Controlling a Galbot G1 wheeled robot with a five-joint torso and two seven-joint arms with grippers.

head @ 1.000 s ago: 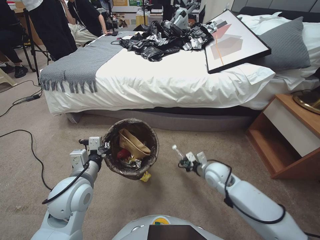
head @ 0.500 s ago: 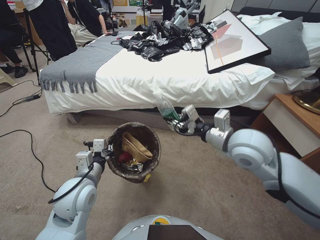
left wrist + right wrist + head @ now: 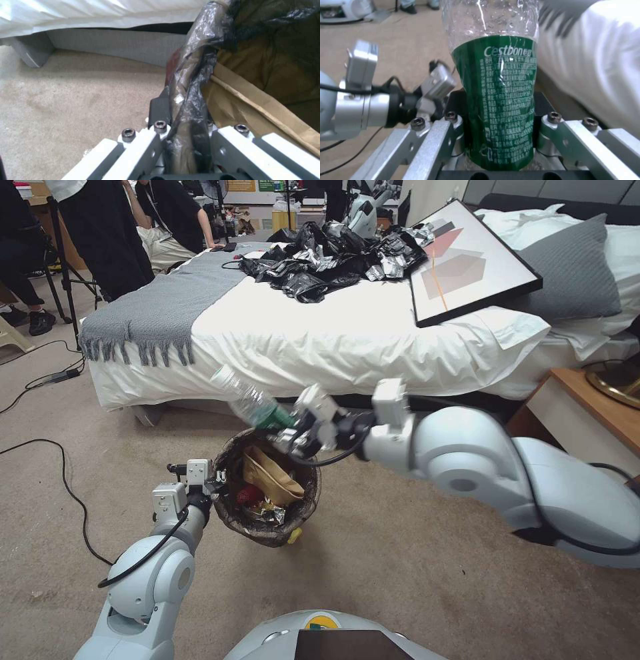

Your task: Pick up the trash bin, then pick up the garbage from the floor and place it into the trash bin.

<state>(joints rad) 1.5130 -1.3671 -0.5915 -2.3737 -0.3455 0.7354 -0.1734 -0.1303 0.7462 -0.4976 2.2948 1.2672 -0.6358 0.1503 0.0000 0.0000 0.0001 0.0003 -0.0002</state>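
Left gripper point(image 3: 215, 481) is clamped on the near-left rim of the small round dark brown trash bin with dark bag liner point(image 3: 230, 513), holding it off the beige carpet point(image 3: 400, 553) with the mouth tilted up, likely so it stays open as a target. In the left wrist view the jaws pinch the liner fold point(image 3: 190, 110) between them. Inside the bin: a tan paper carton point(image 3: 270, 470), a red wrapper point(image 3: 248, 493), crinkled foil bits. A yellow snack bag point(image 3: 291, 535) peeks out below the bin, seemingly on the floor. The right gripper point(image 3: 298, 428) hovers over the bin's far rim, closed round the green-labelled middle of a clear plastic bottle point(image 3: 248, 400), which is tilted with its far end pointing up and left toward the white bed point(image 3: 320, 347). Judged: bottle is positioned for release into the bin.
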